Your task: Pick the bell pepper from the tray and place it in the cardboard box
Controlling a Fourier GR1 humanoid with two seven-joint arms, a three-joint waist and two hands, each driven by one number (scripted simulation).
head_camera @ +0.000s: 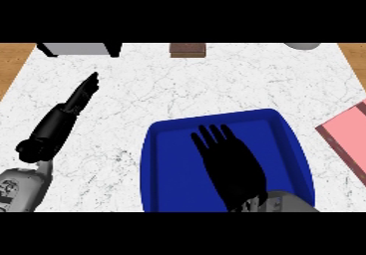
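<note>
A blue tray [169,175] lies on the white marble counter, near its front edge and right of the middle. My right hand [233,168] stretches flat over the tray's middle, open, with its fingers straight and pointing away from me. No bell pepper shows anywhere; the hand hides the part of the tray under it. A pink open-topped box [352,133] sits at the right edge, partly cut off by the picture. My left hand [83,92] rests far to the left of the tray, open, seen edge-on with its fingers straight and nothing in it.
At the counter's far edge stand a grey and black object [77,49] on the left, a brown block [189,50] in the middle and a pale round thing [303,46] on the right. Bare marble [185,89] spreads between the tray and these.
</note>
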